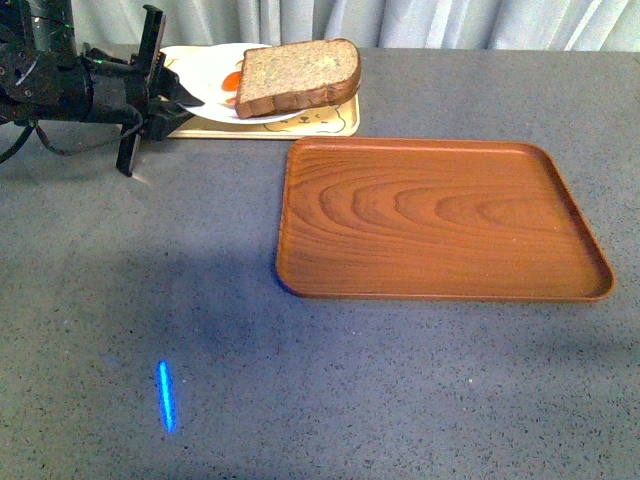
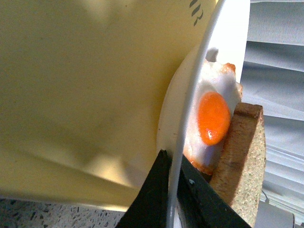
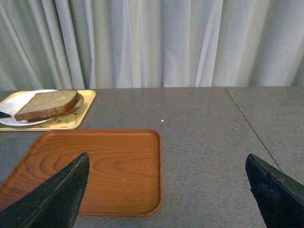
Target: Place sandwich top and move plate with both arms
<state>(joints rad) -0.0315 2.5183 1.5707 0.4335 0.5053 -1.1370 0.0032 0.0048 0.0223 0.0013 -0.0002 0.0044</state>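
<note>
Front view: one plate, one sandwich top, two trays

We see what appears to be a robotics lab set: a grey speckled table, pale pleated curtains closing off its far edge, a cabled black robot arm at far left.

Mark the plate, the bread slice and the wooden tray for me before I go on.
plate (image 1: 205,66), front view, bare white surface left of the bread.
bread slice (image 1: 298,68), front view, middle of its speckled top face.
wooden tray (image 1: 440,215), front view, bare floor near the middle.
</note>
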